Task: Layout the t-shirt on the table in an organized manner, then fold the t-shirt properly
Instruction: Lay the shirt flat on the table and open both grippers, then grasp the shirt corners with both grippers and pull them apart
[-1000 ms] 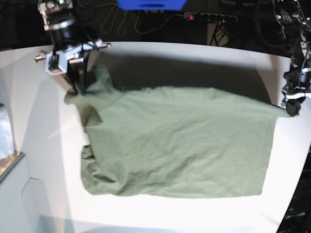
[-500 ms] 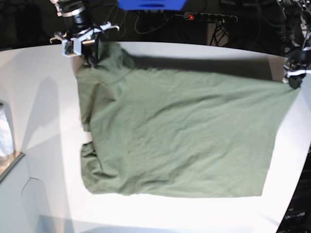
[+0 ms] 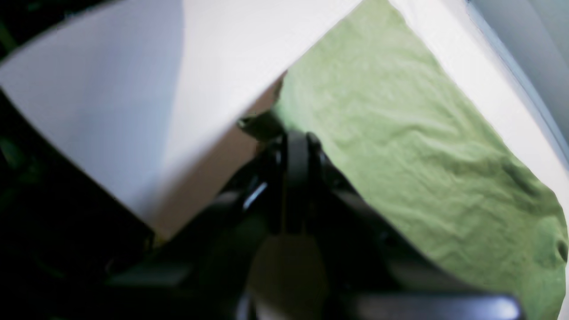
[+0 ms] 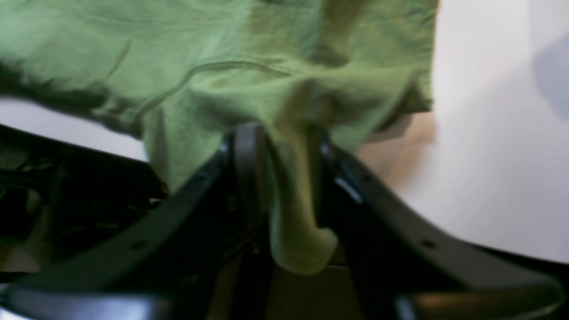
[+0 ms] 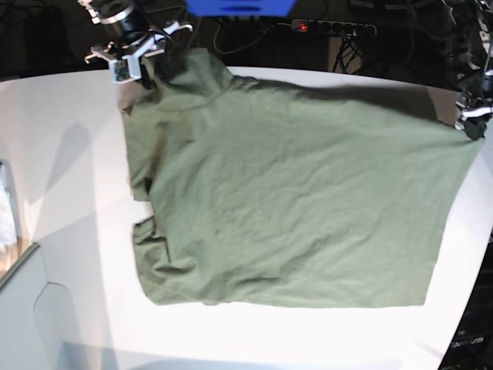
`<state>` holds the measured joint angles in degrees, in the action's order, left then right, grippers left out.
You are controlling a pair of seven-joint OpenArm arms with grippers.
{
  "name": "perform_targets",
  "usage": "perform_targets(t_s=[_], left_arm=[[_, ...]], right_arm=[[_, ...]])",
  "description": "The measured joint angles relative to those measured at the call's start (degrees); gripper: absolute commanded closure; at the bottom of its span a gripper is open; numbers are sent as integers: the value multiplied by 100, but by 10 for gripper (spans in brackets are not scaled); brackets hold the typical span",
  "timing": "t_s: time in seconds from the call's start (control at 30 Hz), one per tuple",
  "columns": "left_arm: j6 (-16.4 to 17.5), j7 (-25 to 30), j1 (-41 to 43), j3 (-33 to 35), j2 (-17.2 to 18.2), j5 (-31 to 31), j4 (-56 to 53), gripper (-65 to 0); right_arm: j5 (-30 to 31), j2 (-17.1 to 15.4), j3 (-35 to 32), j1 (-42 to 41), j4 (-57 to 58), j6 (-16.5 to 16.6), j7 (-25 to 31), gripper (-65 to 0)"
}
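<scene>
in the left wrist view, the left gripper (image 3: 295, 146) is clamped on a corner of the t-shirt (image 3: 400, 133) to keep it taut. in the right wrist view, cloth hangs between the parted jaws of the right gripper (image 4: 284, 146). in the base view, the shirt is spread over the table (image 5: 69, 169) for flattening.

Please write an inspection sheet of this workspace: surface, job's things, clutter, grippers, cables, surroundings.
Surface: white table, bare around the cloth.
Job's things: olive t-shirt spread mostly flat, wrinkled; the edge on the base view's left is bunched and folded under.
Clutter: a pale object at the base view's left edge, too cropped to identify.
Grippers: left gripper shut on a far shirt corner; right gripper has jaws parted, with a fold of cloth hanging between them.
Cables: power strip and loose cables behind the table.
Surroundings: dark background; a blue object at top centre.
</scene>
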<state>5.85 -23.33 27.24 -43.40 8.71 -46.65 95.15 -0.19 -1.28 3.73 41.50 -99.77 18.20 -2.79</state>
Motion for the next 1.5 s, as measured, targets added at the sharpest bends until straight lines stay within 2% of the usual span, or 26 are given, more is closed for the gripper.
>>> perform_targets(t_s=[0.23, 0.37, 0.43, 0.57, 0.63, 0.73, 0.83, 0.93, 1.03, 1.1, 1.17, 1.33, 1.5], left_arm=[[-4, 44, 35, -7, 22, 4, 0, -4], [-7, 33, 52, -13, 4, 9, 0, -7], [-9, 9, 50, -17, 15, 2, 0, -41], [-17, 2, 50, -50, -2, 9, 83, -186], [9, 0, 98, -216, -76, -11, 271, -238], [-13, 2, 129, -651, -234, -2, 544, -254], [-26, 2, 90, -761, -177, 7, 573, -254], [-2, 20, -492, -713, -155, 35, 295, -254], [-4, -39, -1029, -413, -105, 42, -149, -254], [4, -9, -1316, -133, -9, 42, -413, -254], [-24, 66, -1593, 203, 122, 66, -791, -254], [31, 103, -2415, 1049, 385, 39, -2227, -254], [-46, 92, -2710, 1252, 496, 74, -3340, -256]], right_arm=[[2, 20, 518, -103, -673, 0, -26, -273], [4, 28, 601, -850, -625, 0, -275, -307], [7, -15, 592, -1425, -437, 2, -793, -328], [22, 0, 564, -2634, 339, 26, -1727, -341], [9, 2, 592, -3187, 828, 2, -2057, -340], [-2, -17, 605, -3729, 1495, 0, -2109, -340], [0, -15, 608, -4013, 2094, 0, -2133, -340], [-17, -20, 608, -4192, 2575, 2, -2124, -339], [-31, -94, 612, -4306, 2887, -4, -2114, -338], [-20, -125, 616, -4339, 3018, 0, -1904, -334], [7, -175, 612, -4336, 3145, -4, -1698, -304], [-17, -221, 623, -4203, 3176, -4, -1617, -235], [4, -321, 619, -3646, 2680, -11, -1609, -235]])
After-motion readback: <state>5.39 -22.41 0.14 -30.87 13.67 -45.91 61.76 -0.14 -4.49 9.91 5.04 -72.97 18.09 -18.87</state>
